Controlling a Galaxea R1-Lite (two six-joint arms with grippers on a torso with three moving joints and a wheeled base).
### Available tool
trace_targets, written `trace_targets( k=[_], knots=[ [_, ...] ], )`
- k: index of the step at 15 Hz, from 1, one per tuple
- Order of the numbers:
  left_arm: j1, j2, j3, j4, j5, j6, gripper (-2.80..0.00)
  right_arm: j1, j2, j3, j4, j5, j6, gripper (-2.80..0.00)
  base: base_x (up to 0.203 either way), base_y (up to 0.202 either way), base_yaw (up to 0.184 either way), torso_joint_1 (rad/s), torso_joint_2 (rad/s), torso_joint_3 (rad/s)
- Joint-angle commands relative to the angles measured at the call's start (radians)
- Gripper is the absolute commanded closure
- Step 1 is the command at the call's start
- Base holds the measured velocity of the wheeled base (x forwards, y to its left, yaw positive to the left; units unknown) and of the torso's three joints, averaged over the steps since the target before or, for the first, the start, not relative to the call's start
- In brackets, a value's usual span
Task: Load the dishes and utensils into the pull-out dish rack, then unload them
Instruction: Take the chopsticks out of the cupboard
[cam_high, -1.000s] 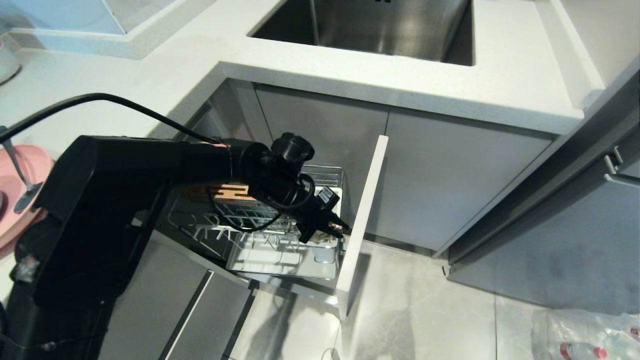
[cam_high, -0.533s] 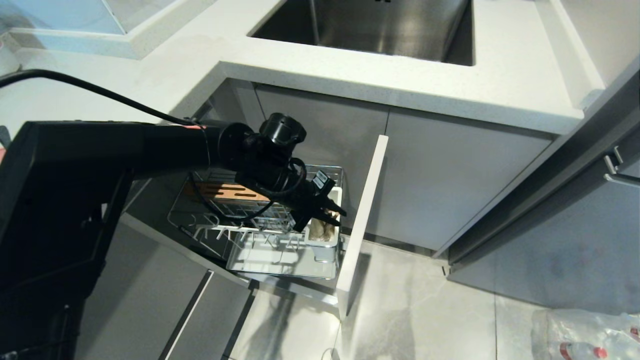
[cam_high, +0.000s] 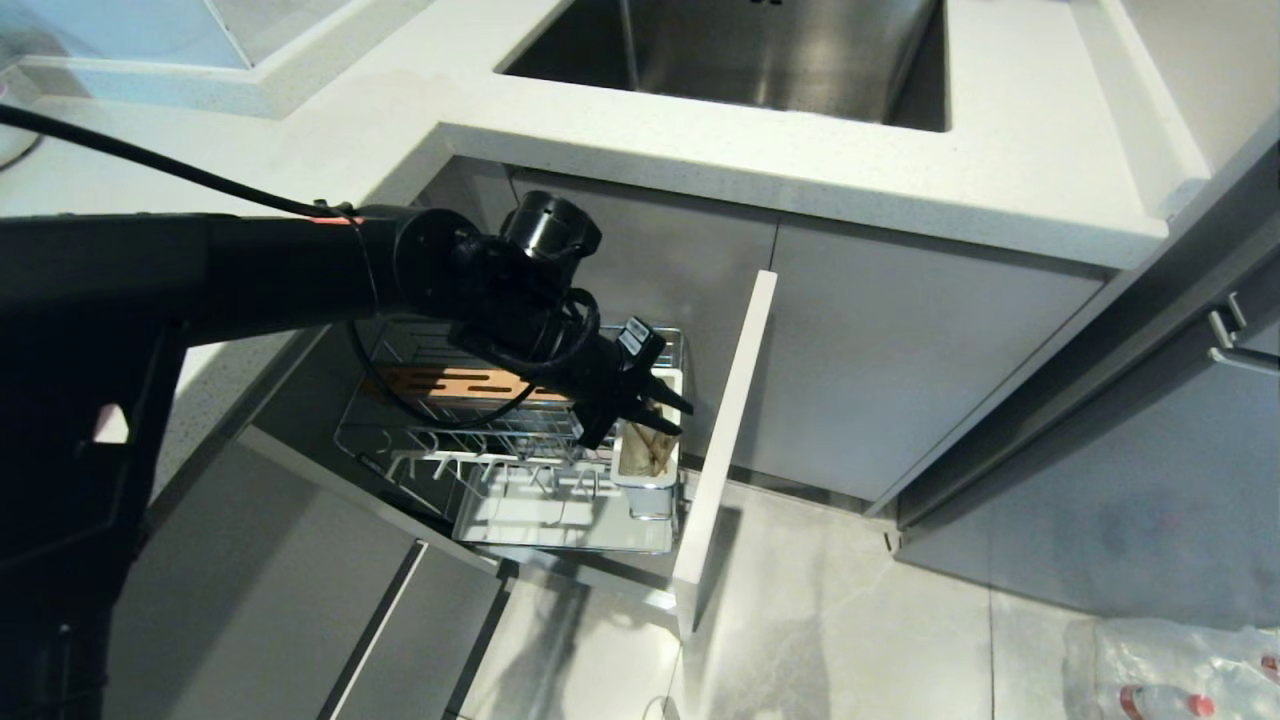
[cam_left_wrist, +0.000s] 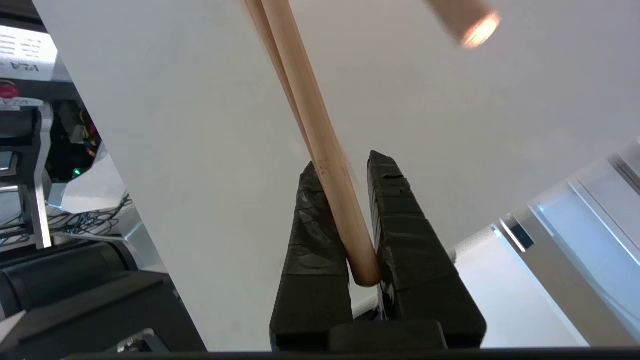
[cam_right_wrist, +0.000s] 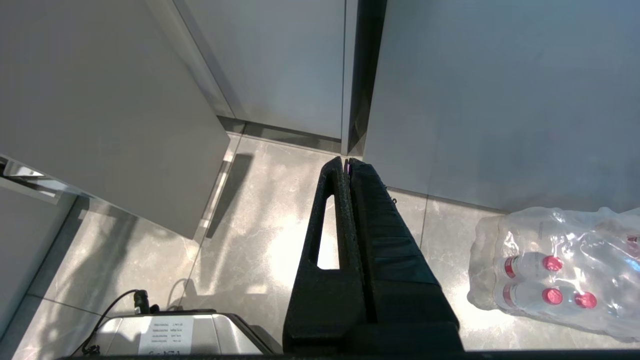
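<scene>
Over the utensil cup (cam_high: 648, 452) of the pull-out dish rack (cam_high: 520, 450), I am lifting the left gripper (cam_high: 668, 412), which is pinching the chopsticks (cam_left_wrist: 320, 145); it has risen since a second ago, so unloading is starting. White countertop (cam_high: 850, 160) and grey tiled floor (cam_high: 850, 620) are surrounding the open drawer; the right gripper (cam_right_wrist: 347, 162) is held pressed together

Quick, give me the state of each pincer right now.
Left pincer: closed on the chopsticks, above the white utensil cup in the pull-out dish rack.
Right pincer: closed, empty, pointing roughly sideways.
</scene>
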Motion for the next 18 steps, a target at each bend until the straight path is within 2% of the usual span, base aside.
trace_targets(
  k=[1,18],
  knots=[
    [-0.005,-0.031,0.000,0.007,-0.004,-0.012,0.00,0.000,0.000,0.000,0.000,0.000,0.000,0.00,0.000,0.000,0.000,0.000,0.00,0.000],
    [-0.012,-0.128,0.000,0.025,-0.003,-0.031,0.00,0.000,0.000,0.000,0.000,0.000,0.000,0.00,0.000,0.000,0.000,0.000,0.00,0.000]
  ],
)
